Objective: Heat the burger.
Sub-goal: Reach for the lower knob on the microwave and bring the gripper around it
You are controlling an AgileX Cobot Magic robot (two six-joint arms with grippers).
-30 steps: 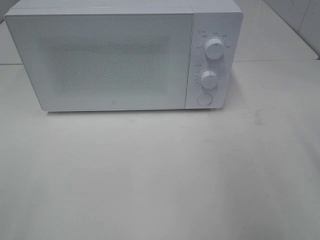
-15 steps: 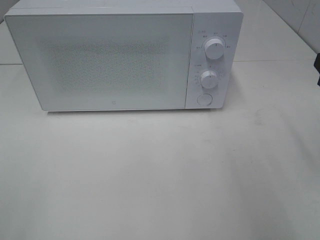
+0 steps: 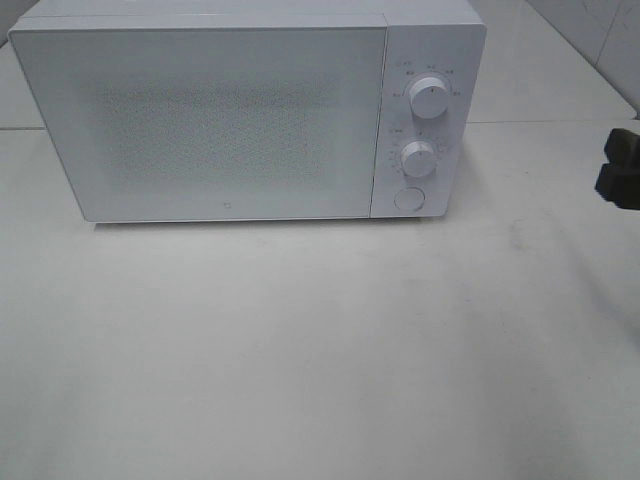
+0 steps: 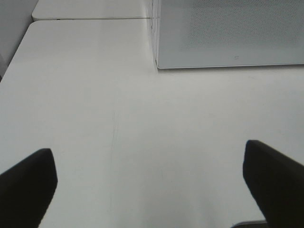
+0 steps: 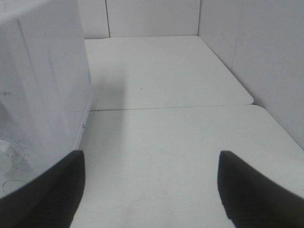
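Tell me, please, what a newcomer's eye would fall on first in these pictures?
The big white microwave stands at the back of the pale table, door shut, with two knobs on its right panel. Next, the dark right hand at the overhead view's right edge, open and empty. No burger shows anywhere.

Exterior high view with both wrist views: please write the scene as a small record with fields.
microwave: white, door shut, standing on the table
controls: upper knob, lower knob, round button lowest
burger: not visible in any view
left end effector: open, empty, above the table
right end effector: open, empty, right of the microwave
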